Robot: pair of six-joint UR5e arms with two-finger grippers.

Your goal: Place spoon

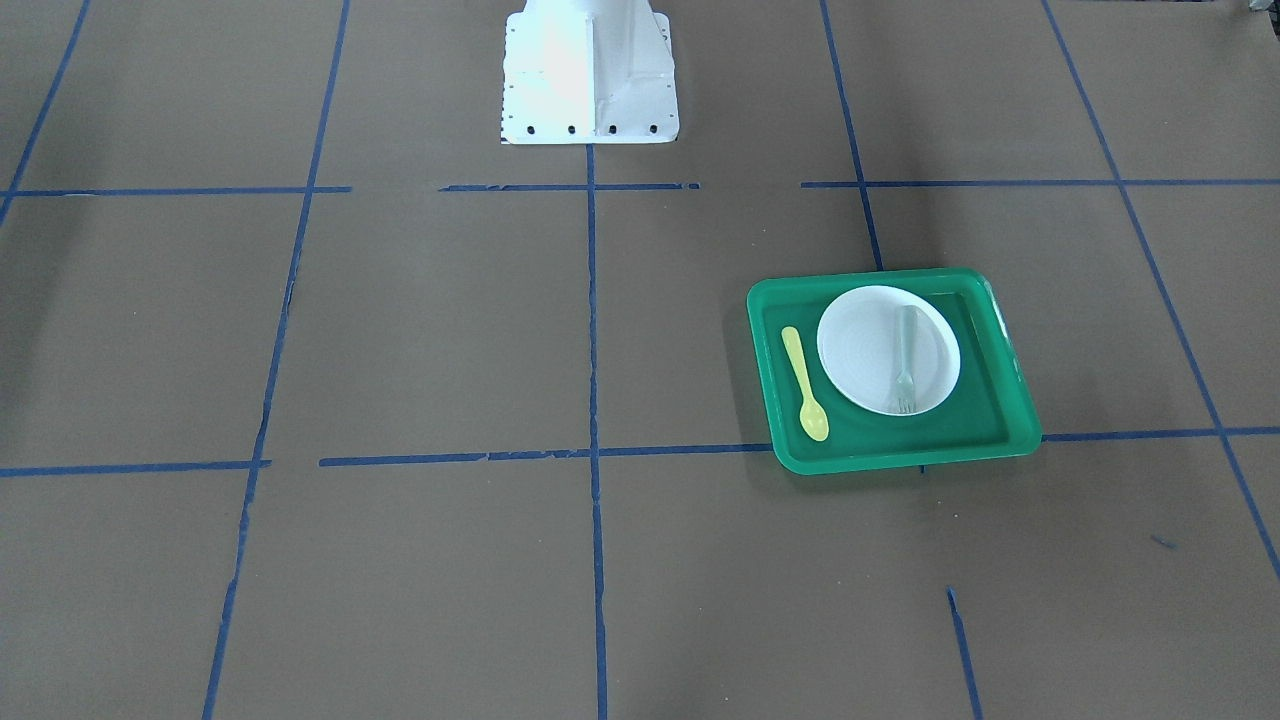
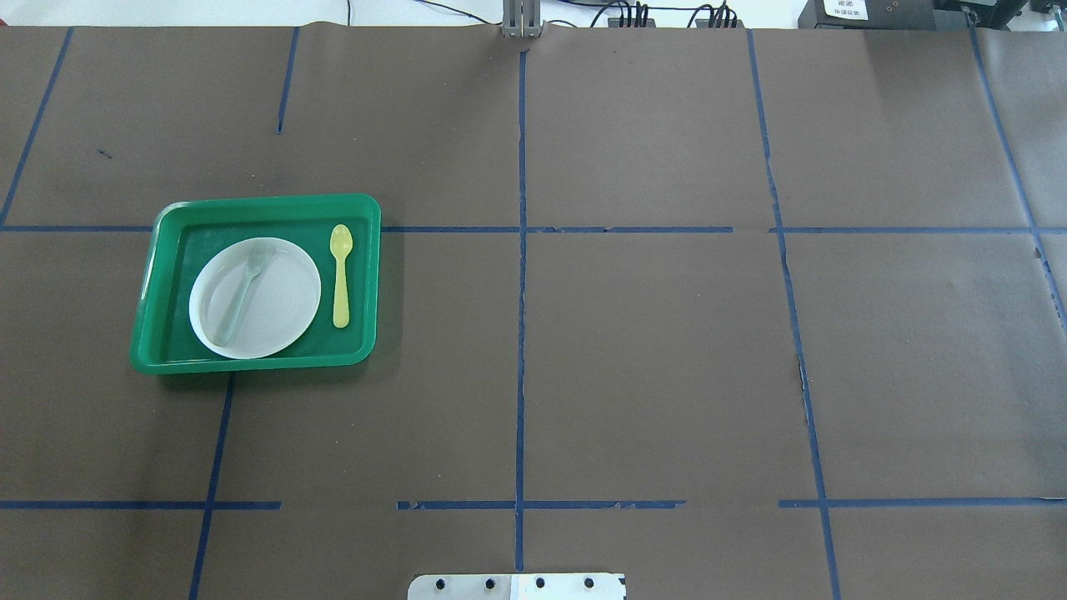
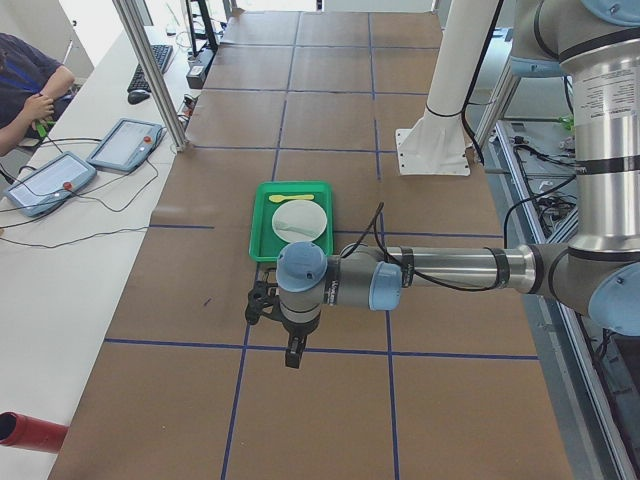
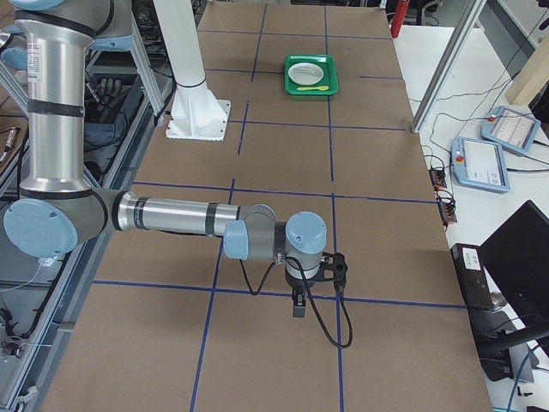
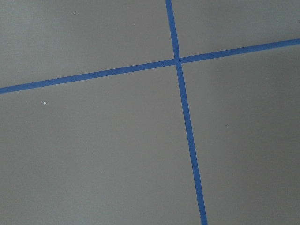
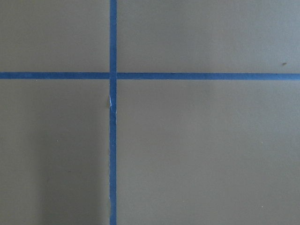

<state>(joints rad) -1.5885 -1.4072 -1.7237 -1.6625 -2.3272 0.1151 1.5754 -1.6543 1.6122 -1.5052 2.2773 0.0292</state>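
Note:
The yellow spoon (image 1: 804, 383) lies flat in a green tray (image 1: 905, 457), beside a white plate (image 1: 860, 350), bowl end toward the table's far side. It also shows in the overhead view (image 2: 341, 275), on the tray's (image 2: 250, 364) right side, and small in the side views (image 3: 290, 198) (image 4: 315, 87). My left gripper (image 3: 292, 355) hangs over bare table, well short of the tray. My right gripper (image 4: 298, 307) hangs over bare table at the other end. Both show only in side views, so I cannot tell whether they are open or shut.
A pale grey-green fork (image 1: 906, 358) lies on the plate (image 2: 283, 312). The robot's white base (image 1: 590, 75) stands at the table's edge. Blue tape lines grid the brown table. Operator consoles (image 3: 125, 145) and a person (image 3: 25, 80) are beside the table.

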